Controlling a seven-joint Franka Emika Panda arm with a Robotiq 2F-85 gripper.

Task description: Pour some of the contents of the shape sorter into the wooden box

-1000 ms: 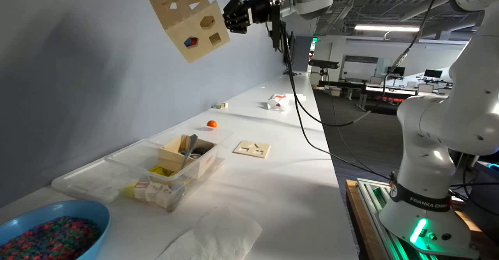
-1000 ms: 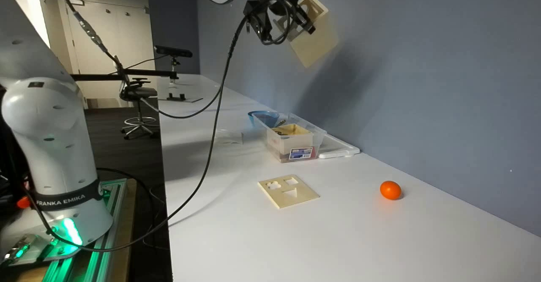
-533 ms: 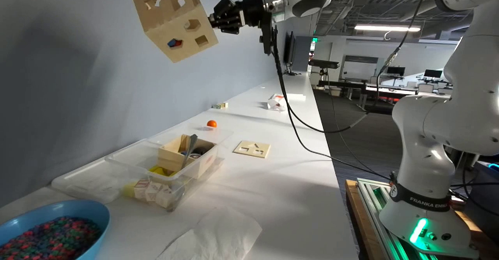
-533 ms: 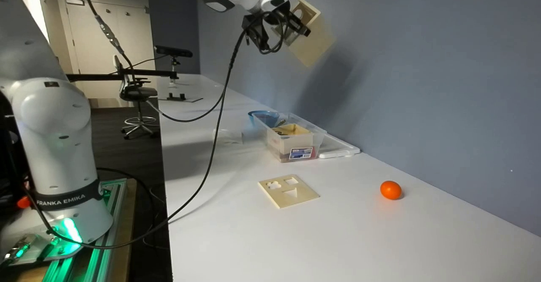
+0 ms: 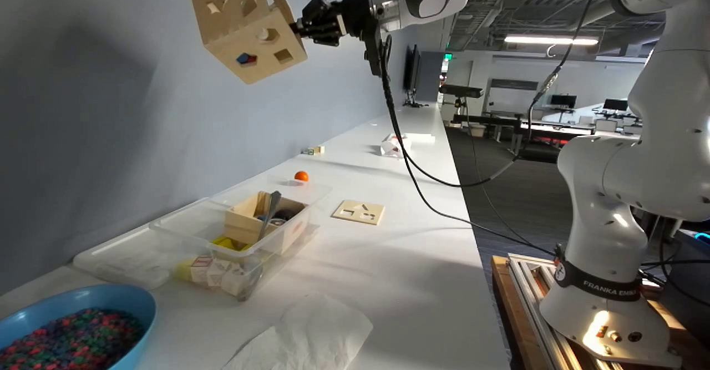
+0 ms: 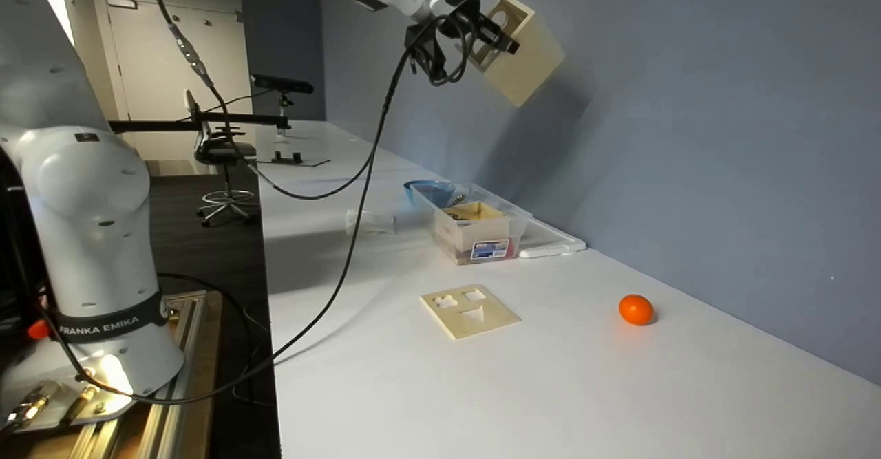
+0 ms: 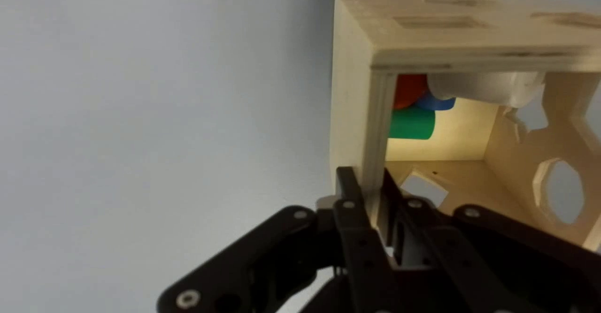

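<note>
- Turned a little, the shape sorter [image 5: 236, 22] sits further toward the left edge of an exterior view than a second ago; the glow [image 5: 596, 325] at the arm base [image 5: 627, 331] has gone from green to pale.
- The hand [image 7: 369, 186] is clamped on one wall of the shape sorter, its fingers [image 7: 348, 191] on either face of that wall in the wrist view.
- Tilted, the shape sorter hangs well above the table [image 5: 421, 303] in both exterior views.
- Inside it, a red piece [image 7: 409, 90], a green piece [image 7: 412, 123], a blue piece [image 7: 436, 103] and a whitish piece [image 7: 483, 87] are bunched together.
- The wooden box [image 5: 241, 226] stands in the clear plastic bin [image 5: 183, 238], a utensil [image 5: 270, 212] leaning out of it.
- A blue bowl [image 5: 72, 298] of small coloured bits [image 5: 77, 336] stands near the plastic bin.
</note>
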